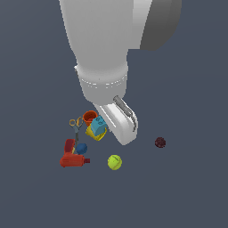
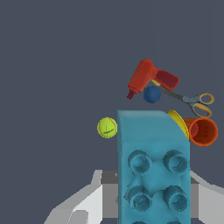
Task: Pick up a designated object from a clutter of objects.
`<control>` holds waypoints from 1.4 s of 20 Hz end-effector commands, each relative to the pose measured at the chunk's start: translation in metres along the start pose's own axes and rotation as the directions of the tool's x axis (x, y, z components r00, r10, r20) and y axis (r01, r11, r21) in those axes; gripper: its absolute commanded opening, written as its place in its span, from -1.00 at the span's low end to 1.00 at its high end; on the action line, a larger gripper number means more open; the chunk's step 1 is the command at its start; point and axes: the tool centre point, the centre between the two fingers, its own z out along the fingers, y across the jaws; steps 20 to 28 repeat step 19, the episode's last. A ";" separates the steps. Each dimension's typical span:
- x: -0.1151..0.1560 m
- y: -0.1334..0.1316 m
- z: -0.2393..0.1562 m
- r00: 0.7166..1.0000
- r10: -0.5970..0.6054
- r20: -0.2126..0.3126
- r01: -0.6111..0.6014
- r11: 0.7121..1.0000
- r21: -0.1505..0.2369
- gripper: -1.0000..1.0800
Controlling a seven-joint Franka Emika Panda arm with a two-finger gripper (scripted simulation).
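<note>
The white two-fingered gripper (image 2: 153,199) clamps the cyan studded toy brick (image 2: 153,162) between its jaws (long axis pointing straight out from the wrist).

You're looking at a bulky, smooth white arm (image 1: 100,49) with a grey panel on its upper link. A ringed collar dotted with small pale studs circles the wrist. Below it, the white rounded pincer (image 1: 116,129) body carries a grey metallic fitting; its fingers (image 2: 78,205) are pale grey.

The cyan block (image 2: 153,168) hides most of the yellow cup (image 2: 178,123) and runs off the wrist view's edge.
</note>
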 end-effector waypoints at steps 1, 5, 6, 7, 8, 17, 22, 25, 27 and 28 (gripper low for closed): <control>0.011 -0.002 -0.012 1.000 -0.001 0.000 0.001 1.000 0.000 -1.00; 0.025 -0.006 -0.026 1.000 0.000 -0.001 0.000 1.000 0.000 -1.00; 0.028 -0.006 -0.029 1.000 0.000 -0.001 0.000 1.000 0.000 -1.00; 0.030 -0.007 -0.031 1.000 0.000 -0.001 0.000 1.000 0.000 -1.00; 0.032 -0.007 -0.033 1.000 0.000 -0.001 0.000 1.000 0.000 -1.00; 0.043 -0.010 -0.044 1.000 0.000 -0.001 0.000 1.000 0.000 -1.00; 0.043 -0.011 -0.044 1.000 0.000 -0.001 0.000 1.000 0.000 -1.00; 0.043 -0.011 -0.044 1.000 0.000 -0.001 0.000 1.000 0.000 -1.00; 0.043 -0.011 -0.044 1.000 0.000 -0.001 0.000 1.000 0.000 -1.00; 0.043 -0.011 -0.044 1.000 0.000 -0.001 0.000 1.000 0.000 -1.00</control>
